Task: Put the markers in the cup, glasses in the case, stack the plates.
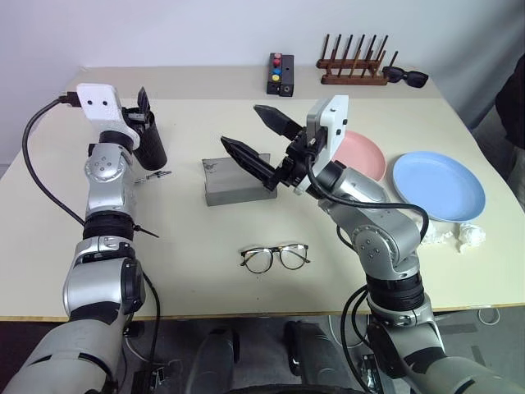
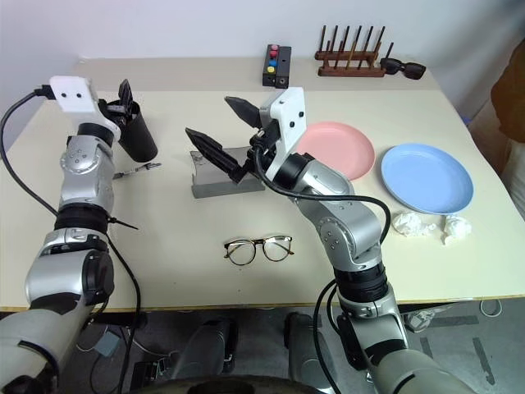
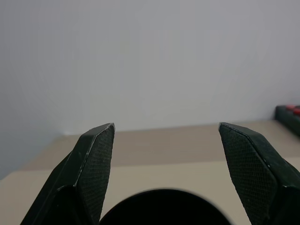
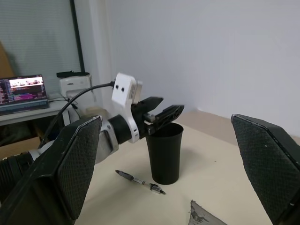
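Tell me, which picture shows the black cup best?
The right wrist view: the cup stands whole and upright on the table, with the left gripper open just above its rim. Both eye views show it partly behind that gripper. The left wrist view catches just a curve of its rim.

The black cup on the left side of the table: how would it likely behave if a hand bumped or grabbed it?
The cup is tall and stands on its narrower base, so a sideways bump near the rim could probably tip it. It looks like thin plastic, likely light, so it may slide. The left hand sits open right over its rim, where such a knock is possible.
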Motion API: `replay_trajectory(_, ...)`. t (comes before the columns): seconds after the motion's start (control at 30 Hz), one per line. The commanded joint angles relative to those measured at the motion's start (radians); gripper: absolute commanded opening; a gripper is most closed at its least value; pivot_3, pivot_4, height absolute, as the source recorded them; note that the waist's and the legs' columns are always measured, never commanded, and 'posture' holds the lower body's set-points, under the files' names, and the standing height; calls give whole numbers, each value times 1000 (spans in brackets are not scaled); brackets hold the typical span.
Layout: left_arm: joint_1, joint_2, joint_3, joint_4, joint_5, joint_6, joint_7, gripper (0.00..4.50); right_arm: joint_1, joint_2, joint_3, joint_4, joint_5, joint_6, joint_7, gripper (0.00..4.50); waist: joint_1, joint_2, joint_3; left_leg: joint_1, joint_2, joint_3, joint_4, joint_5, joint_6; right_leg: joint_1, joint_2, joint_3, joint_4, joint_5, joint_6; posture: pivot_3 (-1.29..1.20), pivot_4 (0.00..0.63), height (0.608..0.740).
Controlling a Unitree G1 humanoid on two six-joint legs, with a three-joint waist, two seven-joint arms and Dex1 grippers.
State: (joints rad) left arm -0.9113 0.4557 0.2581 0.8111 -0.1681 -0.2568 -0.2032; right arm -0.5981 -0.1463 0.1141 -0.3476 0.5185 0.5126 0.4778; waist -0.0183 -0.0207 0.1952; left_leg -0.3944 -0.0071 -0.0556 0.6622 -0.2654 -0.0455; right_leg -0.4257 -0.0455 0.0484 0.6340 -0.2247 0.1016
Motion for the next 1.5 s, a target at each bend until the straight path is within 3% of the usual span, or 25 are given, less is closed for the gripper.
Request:
replay_trajectory(0.03,46,111,-12,-282,-143,172,-303,4149,-1,5,-3,-43,12,-10,3,4500,-8,0,0,0,0,0,0,0,0,0,0,0,0,0,0,0,150,735)
replay_trajectory(0.07,80,153,-30,-359,-176,256,-389,4484,1,4,-3,-45,12,-9,4,4500,-15,0,0,0,0,0,-1,0,0,0,0,0,0,0,0,0,150,735)
replay_trajectory(0.2,208,324,-77,-568,-257,606,-575,4484,7,2,-2,-42,11,-12,11,4500,-33,1,0,2,1,1,-4,0,0,-1,0,1,0,0,-1,0,150,735)
replay_trajectory(0.23,249,373,-95,-613,-237,626,-614,4484,8,2,-3,-40,12,-13,13,4500,-35,1,0,2,2,1,-5,0,0,-1,1,1,0,0,-1,0,150,735)
replay_trajectory(0.33,276,455,-133,-632,-218,802,-639,4484,5,1,-7,-27,11,-21,21,4500,-38,1,0,3,2,0,-6,0,0,-1,2,1,0,-1,-2,0,150,735)
replay_trajectory(0.47,273,534,-246,-564,-88,849,-671,4484,0,5,-10,-9,7,-33,33,4500,-36,0,1,3,3,0,-6,0,0,-1,3,0,0,-2,-3,0,150,735)
replay_trajectory(0.6,184,526,-314,-387,4,855,-667,4484,5,9,-5,-2,1,-43,39,4500,-26,0,1,3,3,0,-7,0,0,-1,3,0,-1,-2,-3,0,150,735)
replay_trajectory(0.83,48,482,-427,-95,147,700,-748,4484,18,10,4,-7,-10,-51,37,4500,-23,0,1,2,2,0,-9,0,0,-2,3,0,-2,-2,-3,0,150,735)
replay_trajectory(1.23,-93,379,-459,261,248,592,-871,4484,31,-6,-4,-27,-10,-42,27,4500,-26,0,0,2,2,1,-10,0,0,-3,2,0,-2,-2,-3,0,150,735)
replay_trajectory(1.33,-98,374,-459,293,262,577,-880,3174,32,-8,-4,-32,-8,-39,24,4500,-26,0,0,2,2,1,-10,0,0,-3,2,0,-1,-2,-3,0,150,735)
replay_trajectory(1.5,-97,376,-455,304,266,564,-897,601,33,-10,-4,-35,-4,-35,23,4500,-27,0,0,3,2,1,-10,0,0,-3,2,0,0,-2,-3,0,150,735)
